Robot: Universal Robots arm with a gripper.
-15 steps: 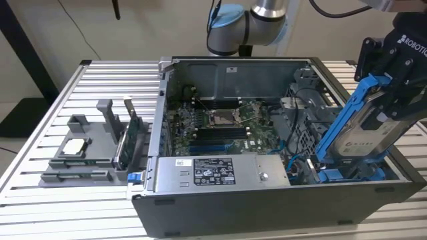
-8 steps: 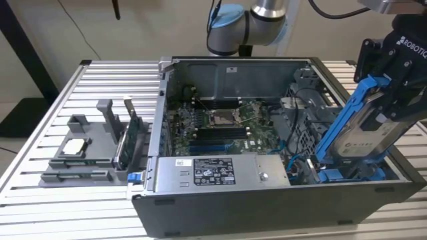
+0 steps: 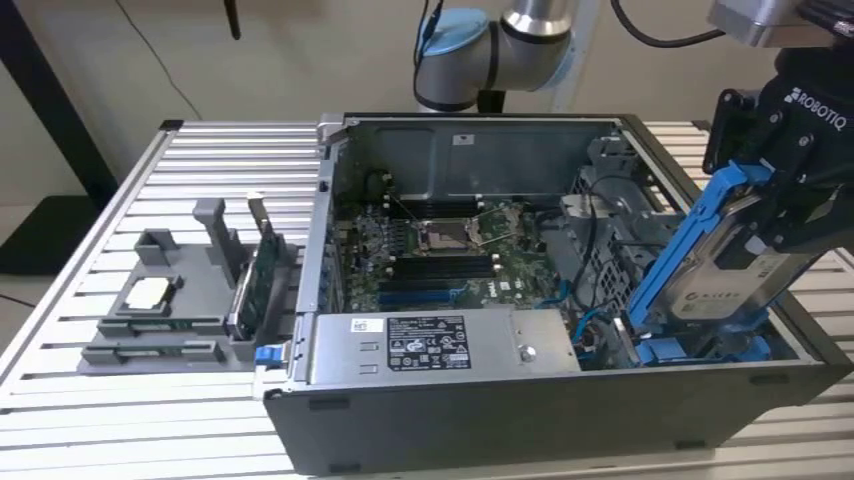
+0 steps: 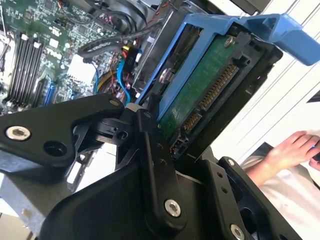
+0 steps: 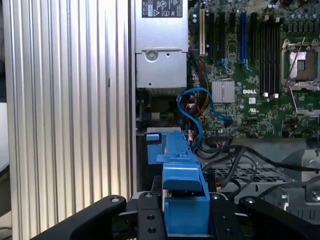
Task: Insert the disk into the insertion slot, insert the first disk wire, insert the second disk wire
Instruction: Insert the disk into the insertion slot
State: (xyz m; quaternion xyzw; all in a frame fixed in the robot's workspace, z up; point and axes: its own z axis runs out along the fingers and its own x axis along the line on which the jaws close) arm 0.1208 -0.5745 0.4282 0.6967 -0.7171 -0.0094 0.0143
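Observation:
My gripper [image 3: 778, 205] is shut on the disk [image 3: 731, 272], a silver-grey drive with a white label clipped in a bright blue carrier. The disk hangs tilted over the case's corner at the exterior view's right, its lower end down at the insertion slot [image 3: 694, 350], where blue tabs show. In the second wrist view the disk's green underside [image 4: 200, 90] and its connectors face the camera between the black fingers. In the first wrist view the carrier's blue edge [image 5: 182, 182] runs from the gripper [image 5: 184, 220] down toward the dark bay [image 5: 148, 162].
The open computer case [image 3: 534, 420] lies on a slatted metal table [image 3: 160, 440]. A grey labelled power-supply box [image 3: 441, 345] sits beside the bay. Blue and black cables [image 5: 192, 107] loop near the slot. A green circuit card [image 3: 260, 270] stands in a grey holder. A person's hand [image 4: 290, 147] rests beyond the case.

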